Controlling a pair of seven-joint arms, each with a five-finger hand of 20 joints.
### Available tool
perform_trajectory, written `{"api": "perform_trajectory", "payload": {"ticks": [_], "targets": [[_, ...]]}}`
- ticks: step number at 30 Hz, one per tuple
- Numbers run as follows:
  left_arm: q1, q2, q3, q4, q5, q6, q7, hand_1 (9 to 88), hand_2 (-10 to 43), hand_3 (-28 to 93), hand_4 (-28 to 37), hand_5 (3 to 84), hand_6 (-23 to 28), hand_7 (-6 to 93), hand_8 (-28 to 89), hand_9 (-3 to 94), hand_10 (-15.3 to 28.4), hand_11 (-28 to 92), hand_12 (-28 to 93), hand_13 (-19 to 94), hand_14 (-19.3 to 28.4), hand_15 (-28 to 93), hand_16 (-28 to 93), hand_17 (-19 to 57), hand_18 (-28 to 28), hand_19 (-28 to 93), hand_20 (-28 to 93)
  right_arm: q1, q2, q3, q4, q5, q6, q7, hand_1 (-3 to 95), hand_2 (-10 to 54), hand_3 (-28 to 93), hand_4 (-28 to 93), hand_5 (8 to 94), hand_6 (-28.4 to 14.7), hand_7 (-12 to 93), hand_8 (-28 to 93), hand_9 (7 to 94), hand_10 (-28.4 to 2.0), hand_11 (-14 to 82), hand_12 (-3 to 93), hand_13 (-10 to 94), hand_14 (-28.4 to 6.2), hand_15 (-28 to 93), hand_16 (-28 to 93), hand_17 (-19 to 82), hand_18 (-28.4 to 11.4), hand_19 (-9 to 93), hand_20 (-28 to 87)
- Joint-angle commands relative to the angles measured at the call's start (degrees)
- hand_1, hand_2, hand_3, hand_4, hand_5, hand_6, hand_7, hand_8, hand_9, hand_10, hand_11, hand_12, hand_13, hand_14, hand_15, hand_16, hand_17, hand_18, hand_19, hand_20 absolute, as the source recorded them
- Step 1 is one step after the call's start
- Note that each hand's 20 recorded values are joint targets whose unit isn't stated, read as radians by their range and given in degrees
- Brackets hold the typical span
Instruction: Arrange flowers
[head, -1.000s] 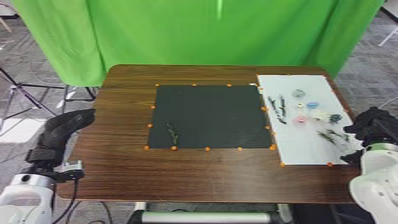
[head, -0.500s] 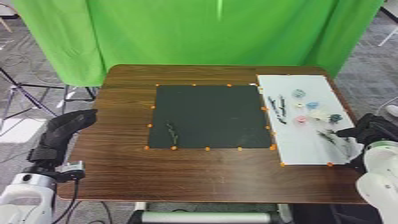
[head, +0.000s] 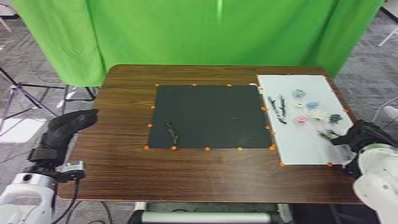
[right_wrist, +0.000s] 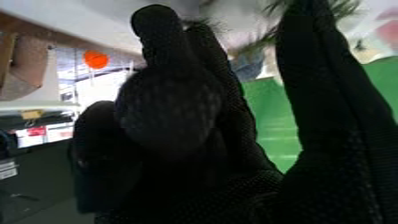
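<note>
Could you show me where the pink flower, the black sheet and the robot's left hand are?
Pink flower (head: 300, 120): head view, middle of the bloom.
Black sheet (head: 211, 114): head view, its bare middle.
Left hand (head: 69, 123): head view, on its black glove.

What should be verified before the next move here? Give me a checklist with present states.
1. Right hand at the leafy stems on the white sheet: ok.
2. Firm hold on a stem: cannot tell.
3. Left hand away from the sheet: ok, left of the black mat.
4. First stem on the mat: ok, near its near left corner.
5. Flower heads on the mat: not ok; the pink flower and blue flower lie on the sheet.
</note>
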Motion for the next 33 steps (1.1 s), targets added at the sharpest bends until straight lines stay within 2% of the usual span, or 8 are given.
{"api": "perform_trajectory", "payload": {"ticks": [1,7,15,23,24,27,28,33], "targets": [[0.22,-0.06,-0.27,-0.21,-0.14,-0.62,-0.46,28.4,-9.2,61,-19.0,45.6,3.6,19.2,-8,43.1,13.1,23,16,36,16.3,15,4,5.1,10.3,6,14,-0.74,0.26,-1.52,0.85,-2.2,7.99,-0.23,60.1,-9.5,41,-9,75.1,-5.3,14,9,90.4,-12.8,14.0,21.6,94,-1.9,54,23,72,-6.3,92,31],[0.03,0.03,-0.24,-0.16,-0.18,-0.86,-0.66,28.4,-9.2,61,-19.0,45.6,3.6,19.1,-8,43.2,13.1,23,16,36,16.4,15,4,5.0,10.3,6,14,-0.52,1.58,-0.09,-2.04,-2.05,12.13,-0.92,65.7,-8.3,45,-12,81.4,-4.2,16,15,93.7,-11.6,27.6,19.5,94,-1.7,60,20,74,-7.0,93,33],[0.33,0.08,-0.86,-0.37,-0.09,-1.35,-1.01,28.3,-9.1,61,-18.9,45.7,3.7,19.0,-8,43.2,13.2,23,16,36,16.4,15,4,5.0,10.3,6,14,2.18,0.64,-0.78,-8.0,0.88,9.75,-1.19,65.2,-8.8,48,-11,82.3,-4.8,16,15,93.7,-11.7,28.9,18.8,94,-1.5,60,20,74,-6.7,93,33],[0.42,-0.1,-1.01,-0.42,-0.25,-1.98,-1.72,28.2,-9.1,61,-18.9,45.6,3.7,19.0,-8,43.2,13.2,23,16,36,16.4,15,4,5.0,10.3,6,14,10.78,-5.04,-12.13,-10.86,2.28,8.33,-3.1,64.8,-9.3,49,-11,82.7,-5.1,16,15,93.7,-12.6,28.7,18.2,94,-1.5,60,20,74,-6.4,93,32],[0.21,-0.17,-0.82,-0.36,-0.36,-2.18,-1.97,28.1,-9.1,61,-18.9,45.6,3.6,19.0,-8,43.3,13.2,23,16,36,16.4,15,4,5.0,10.3,6,14,12.07,-5.79,-13.68,-10.78,2.34,7.38,-3.3,64.8,-9.3,49,-11,82.9,-5.1,16,15,93.7,-12.7,28.6,18.1,94,-1.7,60,20,74,-6.4,93,32],[-0.46,-0.25,-1.32,-0.22,-0.01,-5.76,-3.69,27.9,-8.7,61,-18.9,45.5,3.7,18.8,-8,43.3,13.2,23,16,36,16.4,15,4,5.0,10.4,6,14,15.43,-7.78,-18.21,-9.94,2.33,6.01,-3.98,64.7,-9.4,49,-11,83.3,-5.0,15,14,93.7,-13.2,27.9,17.6,94,-1.8,60,20,74,-6.4,93,32],[-0.47,-0.08,-1.44,-0.21,0.22,-6.33,-4.01,27.8,-8.6,61,-18.9,45.4,3.7,18.7,-8,43.3,13.2,23,16,36,16.4,15,4,5.0,10.4,6,14,16.28,-8.49,-19.45,-9.7,2.28,5.5,-4.36,64.8,-9.4,49,-11,83.3,-5.0,15,14,93.7,-13.2,27.9,17.5,94,-1.8,60,20,74,-6.4,93,32],[-0.25,-0.45,-1.83,-0.42,-0.29,-6.58,-4.83,27.2,-7.6,61,-19.1,45.3,3.9,18.0,-7,43.3,13.2,23,16,36,16.5,15,4,4.9,10.5,6,14,21.28,-11.28,-26.39,-8.24,3.39,3.6,-5.39,65.1,-9.5,48,-11,83.7,-5.1,15,14,93.7,-13.5,27.3,16.9,94,-1.8,60,20,74,-6.3,93,32]]}}
